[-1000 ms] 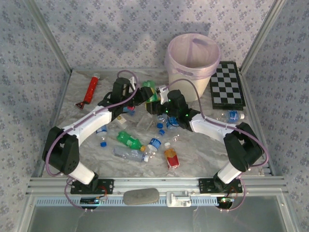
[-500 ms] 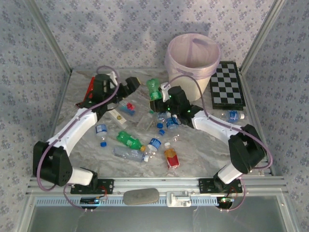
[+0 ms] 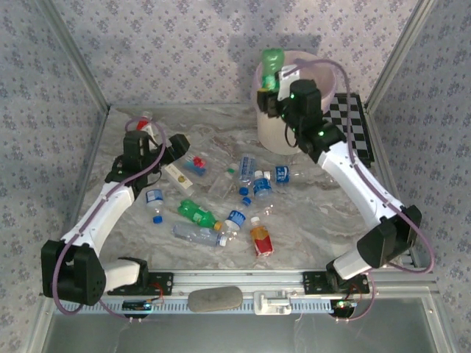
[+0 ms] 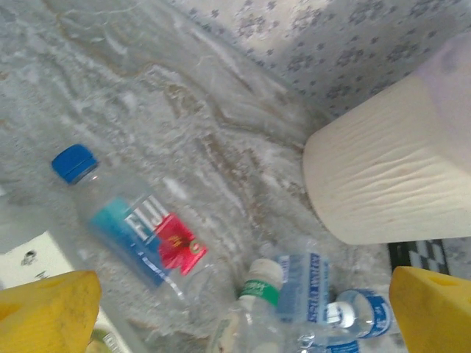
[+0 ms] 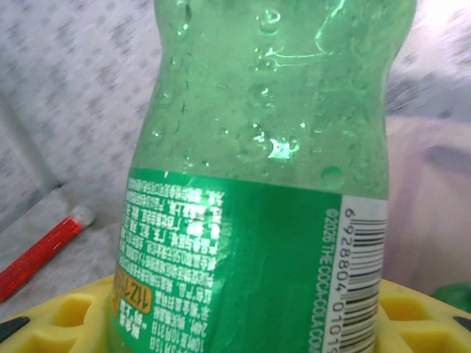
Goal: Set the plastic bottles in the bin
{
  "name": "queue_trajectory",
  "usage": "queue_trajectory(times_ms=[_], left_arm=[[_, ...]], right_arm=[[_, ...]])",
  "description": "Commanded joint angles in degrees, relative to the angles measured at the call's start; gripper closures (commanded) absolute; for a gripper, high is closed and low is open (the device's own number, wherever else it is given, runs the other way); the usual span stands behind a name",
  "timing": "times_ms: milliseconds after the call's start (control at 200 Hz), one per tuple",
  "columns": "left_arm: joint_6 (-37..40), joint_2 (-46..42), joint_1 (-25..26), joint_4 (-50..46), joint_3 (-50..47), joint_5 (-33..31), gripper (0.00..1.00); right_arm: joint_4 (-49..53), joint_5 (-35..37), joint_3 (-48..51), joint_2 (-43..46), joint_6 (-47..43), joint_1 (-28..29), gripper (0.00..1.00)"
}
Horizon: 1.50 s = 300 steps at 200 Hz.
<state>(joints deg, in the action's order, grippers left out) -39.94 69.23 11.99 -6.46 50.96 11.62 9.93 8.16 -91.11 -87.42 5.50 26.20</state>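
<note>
At the left, the left tool (image 3: 175, 143) hangs with its jaws spread wide and nothing between them, well above the tabletop (image 3: 309, 220). In the left wrist view a clear blue-capped bottle (image 4: 136, 228) lies flat just ahead of it, its long axis slanting with the cap away to the left, so this arm is the nearer one for that bottle. Across the middle lie more loose bottles: a cluster of clear bottles (image 3: 254, 180), a fallen green one (image 3: 197, 212) and an orange-filled bottle (image 3: 260, 239). At the right, the right tool (image 3: 271, 92) is raised and clamped on a green bottle (image 3: 272, 60), which stands upright out of its fingers. The bin (image 3: 278, 136) sits directly beneath and slightly right of it. The bottle seems to be at the near-left rim, so dropping it probably calls for a short carry right, over the opening.
</note>
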Motion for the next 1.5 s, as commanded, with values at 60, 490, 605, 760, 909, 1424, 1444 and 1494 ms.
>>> queue_trajectory(times_ms=[60, 490, 605, 760, 909, 1424, 1444, 1494], left_arm=[[2.91, -3.90, -0.30, -1.55, -2.12, -4.56, 0.00], [5.05, -7.62, -0.91, -2.92, -5.03, -6.61, 0.00], [5.73, -7.99, -0.91, -2.95, -5.16, -6.04, 0.00], [6.52, -8.74, -0.91, -2.94, -5.51, -5.64, 0.00], [6.63, -9.03, -0.91, -2.47, -5.78, -5.40, 0.00], [4.14, -6.82, -0.74, 1.50, -6.07, -1.46, 0.00], [3.97, -6.63, -0.66, 1.75, -6.07, -1.28, 0.00], [3.67, -6.19, -0.42, 2.19, -5.88, -1.08, 0.00]], right_arm=[[4.50, 2.60, -8.61, -6.87, 0.60, -6.31, 0.56], [17.82, 1.94, -26.76, -24.72, 3.58, -10.80, 0.53], [17.80, 2.03, -27.45, -25.87, 4.40, -10.68, 0.49], [17.94, 2.04, -28.26, -26.25, 5.38, -10.63, 0.31], [18.28, 2.08, -29.93, -24.99, 5.49, -10.47, 0.19], [11.16, 0.70, -12.51, -1.84, 6.34, -8.99, 0.05], [10.99, 0.76, -11.06, -0.66, 6.55, -9.00, 0.05], [10.77, 1.16, -7.38, 2.25, 7.10, -9.05, 0.05]])
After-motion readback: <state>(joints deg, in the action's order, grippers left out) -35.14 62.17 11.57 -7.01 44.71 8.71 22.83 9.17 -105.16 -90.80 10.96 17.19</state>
